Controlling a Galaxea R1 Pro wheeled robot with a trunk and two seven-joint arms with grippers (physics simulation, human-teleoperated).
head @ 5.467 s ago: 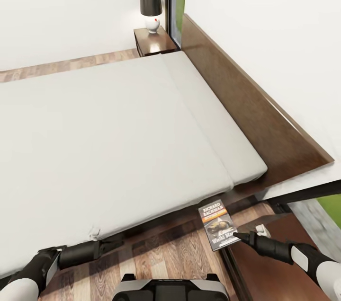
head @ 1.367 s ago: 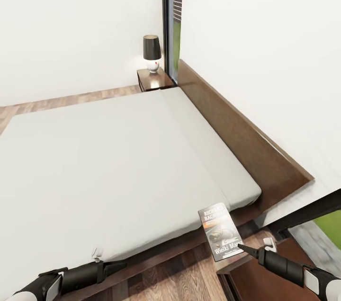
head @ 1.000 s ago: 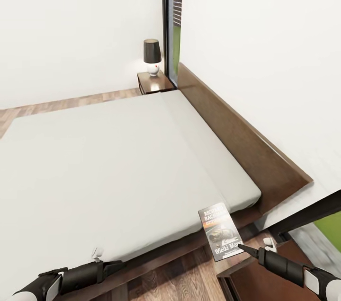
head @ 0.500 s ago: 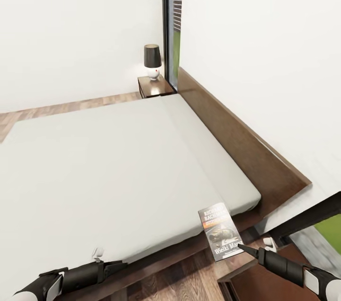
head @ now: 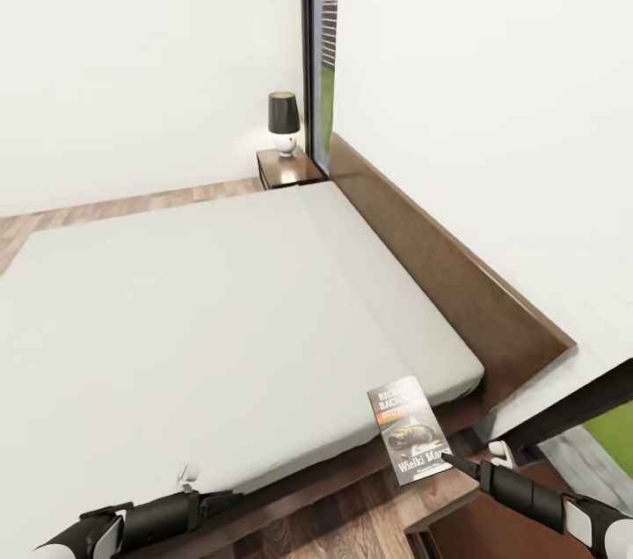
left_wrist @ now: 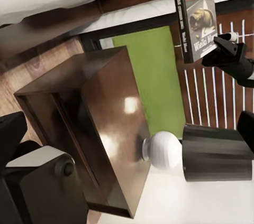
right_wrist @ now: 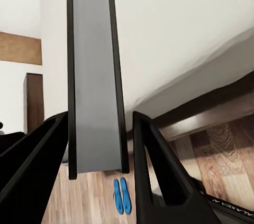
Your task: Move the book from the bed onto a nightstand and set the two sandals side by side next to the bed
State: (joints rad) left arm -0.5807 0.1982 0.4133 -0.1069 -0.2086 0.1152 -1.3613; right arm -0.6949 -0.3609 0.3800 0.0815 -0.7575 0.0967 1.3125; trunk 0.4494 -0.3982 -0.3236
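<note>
Right gripper (head: 453, 462) is at the lower right of the head view, fingers clamped on the bottom edge of the book (head: 407, 429). The book is held upright in the air, cover facing the camera, over the near corner of the bed (head: 220, 313) and the near nightstand (head: 457, 511). In the right wrist view the book (right_wrist: 94, 76) sits edge-on between the two fingers (right_wrist: 153, 171); the two sandals (right_wrist: 121, 195) lie side by side on the wood floor beyond. Left gripper (head: 215, 502) is low at the bed's near edge; can't tell whether its fingers are apart or together. In the left wrist view the near nightstand (left_wrist: 100, 129) carries a lamp (left_wrist: 201, 152). At the bed's far side a second nightstand (head: 290, 168) with a black-shaded lamp (head: 283, 122) stands beside a tall window (head: 323, 40).
</note>
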